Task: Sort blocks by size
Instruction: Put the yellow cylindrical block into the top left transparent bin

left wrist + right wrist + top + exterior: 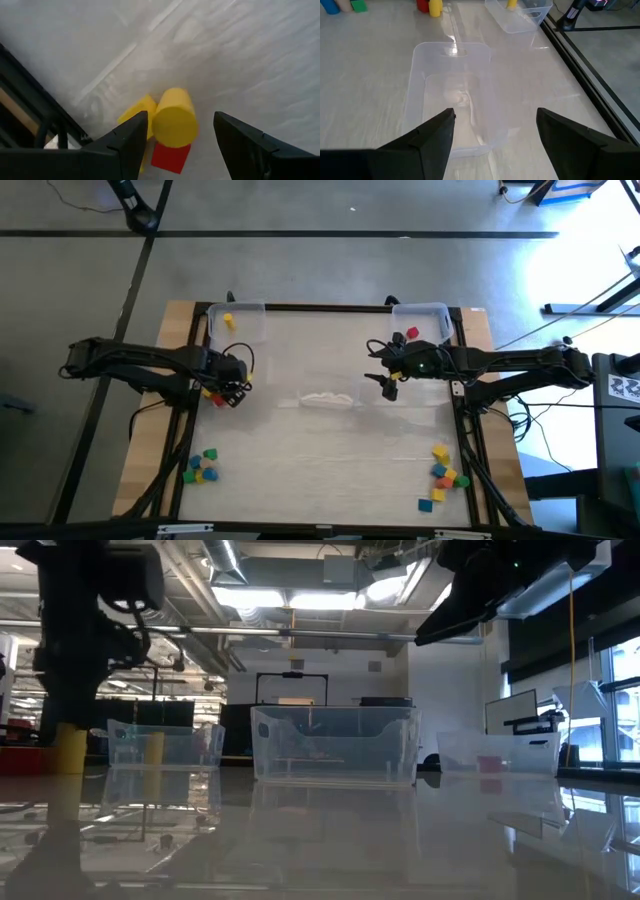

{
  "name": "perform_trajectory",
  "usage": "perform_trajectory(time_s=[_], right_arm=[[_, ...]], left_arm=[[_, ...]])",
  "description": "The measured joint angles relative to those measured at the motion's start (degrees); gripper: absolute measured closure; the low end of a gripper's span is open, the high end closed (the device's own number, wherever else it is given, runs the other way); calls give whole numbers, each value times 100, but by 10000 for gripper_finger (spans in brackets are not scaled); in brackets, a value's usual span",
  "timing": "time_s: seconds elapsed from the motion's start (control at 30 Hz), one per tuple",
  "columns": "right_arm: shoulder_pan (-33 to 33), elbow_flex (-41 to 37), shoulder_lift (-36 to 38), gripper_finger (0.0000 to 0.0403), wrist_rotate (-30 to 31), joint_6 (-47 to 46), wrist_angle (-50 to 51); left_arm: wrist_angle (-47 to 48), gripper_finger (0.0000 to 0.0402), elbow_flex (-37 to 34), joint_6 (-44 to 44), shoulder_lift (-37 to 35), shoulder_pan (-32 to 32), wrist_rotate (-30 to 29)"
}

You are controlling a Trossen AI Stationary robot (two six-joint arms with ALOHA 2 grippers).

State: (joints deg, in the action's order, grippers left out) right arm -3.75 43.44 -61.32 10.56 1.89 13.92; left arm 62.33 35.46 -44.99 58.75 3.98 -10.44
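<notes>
The table point(320, 470) carries three clear bins: one at the far left point(238, 320) holding a yellow block point(229, 321), one at the far right point(425, 320) holding a red block point(413, 333), one in the middle point(452, 95); the left gripper point(175, 142) hangs low at the left edge, fingers spread open around a yellow cylinder point(174, 117), with a yellow block point(137, 112) and a red block point(170, 156) beside it; the right gripper point(495, 140) hovers open and empty near the right bin; small heaps of blocks lie at the near left point(202, 468) and near right point(443, 476).
</notes>
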Motion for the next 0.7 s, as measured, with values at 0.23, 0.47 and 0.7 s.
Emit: perform_trajectory(time_s=[0.23, 0.47, 0.7], right_arm=[[-2, -2, -78, 123, 239, 9, 61], [-1, -2, -85, 123, 241, 9, 29], [-2, -2, -85, 123, 241, 7, 32]], left_arm=[[-280, 187, -304, -38, 1, -1, 112], [-366, 212, -317, -2, 6, 1, 112], [-364, 282, -312, 44, 1, 1, 112]])
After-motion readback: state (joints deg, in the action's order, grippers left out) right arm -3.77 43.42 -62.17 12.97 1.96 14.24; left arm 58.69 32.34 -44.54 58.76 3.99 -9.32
